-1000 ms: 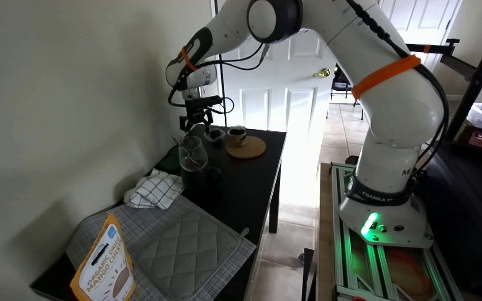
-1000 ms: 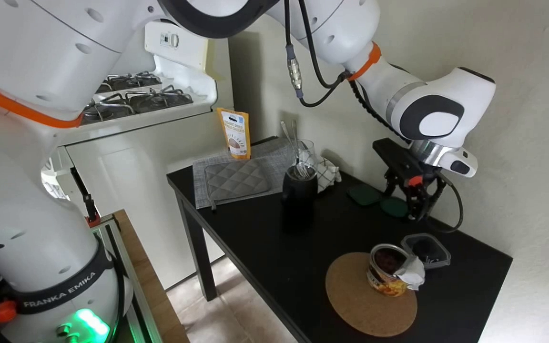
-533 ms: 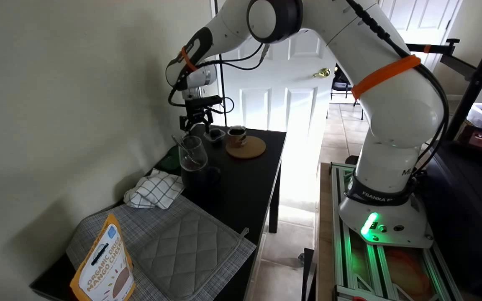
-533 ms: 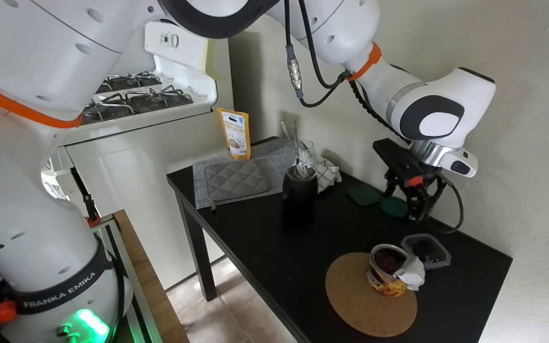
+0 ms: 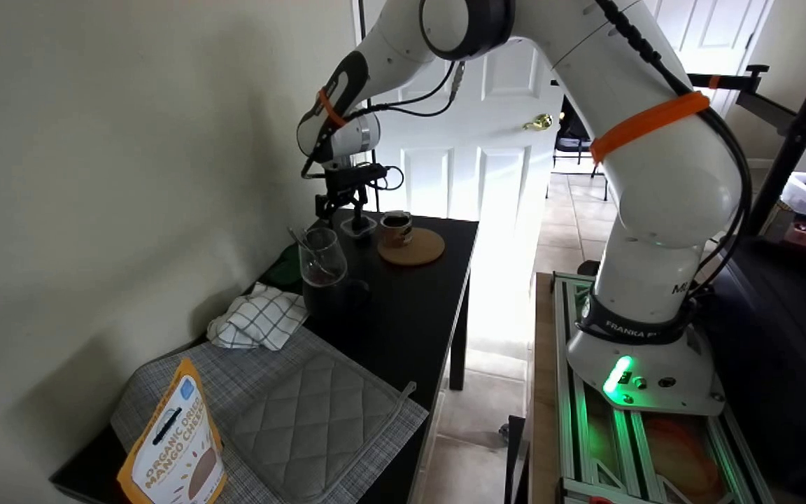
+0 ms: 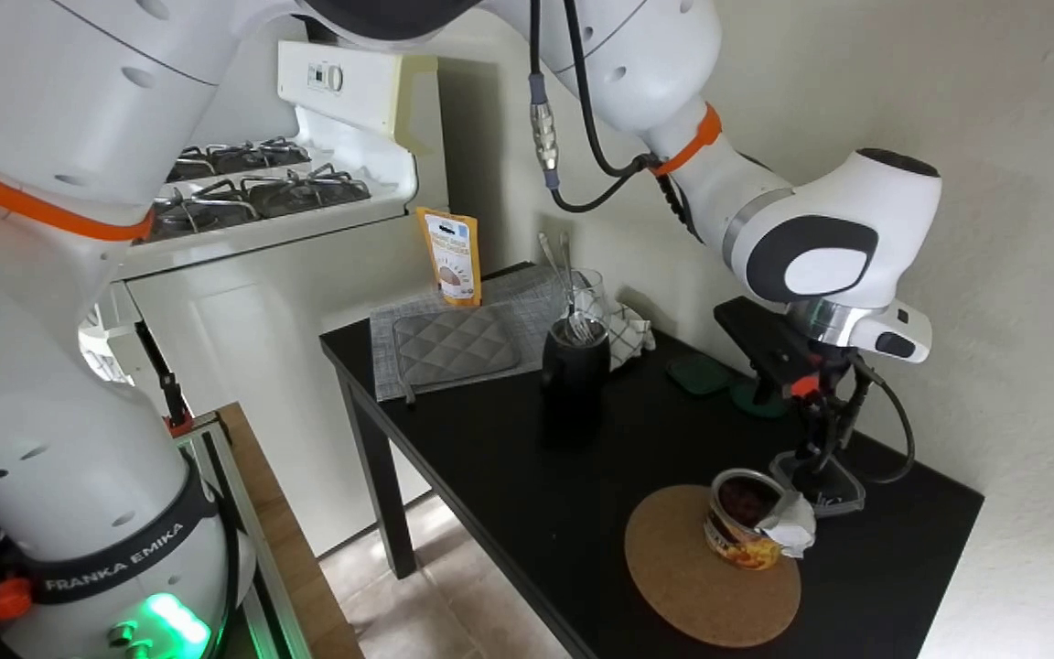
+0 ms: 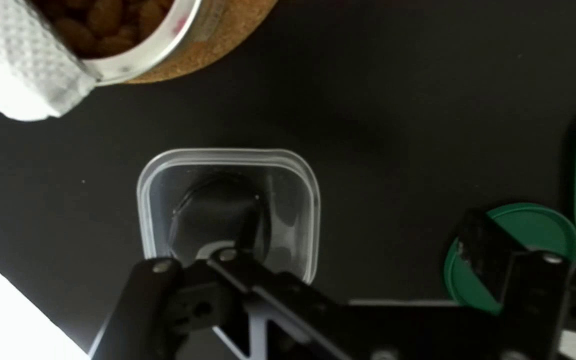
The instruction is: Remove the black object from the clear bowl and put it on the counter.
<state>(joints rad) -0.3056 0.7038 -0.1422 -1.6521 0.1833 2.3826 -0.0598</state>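
Observation:
The clear bowl [image 7: 228, 156] is a small squarish see-through container with rounded corners. It stands on the dark counter [image 7: 368, 115] and also shows in both exterior views [image 5: 373, 227] [image 6: 855, 499]. The black object [image 7: 218, 212] lies inside it, dark and rounded, its near side hidden by my finger. My gripper [image 7: 359, 223] is open with nothing between the fingers. In the wrist view one finger reaches over the bowl and black object; the other is over a round green lid. In an exterior view, my gripper [image 5: 340, 208] is low, one finger at the bowl; contact is unclear.
An opened can [image 6: 739, 542] with a white peeled lid stands on a round brown disc [image 6: 692, 609] beside the bowl. Green lids [image 7: 525, 220] lie near the wall. A black mug [image 6: 575, 366], forks, cloth and grey mat [image 5: 165, 371] are farther along.
My open gripper has moved down and across toward the bowl during the last half second. One finger is now at the bowl. The objects on the counter have not moved.

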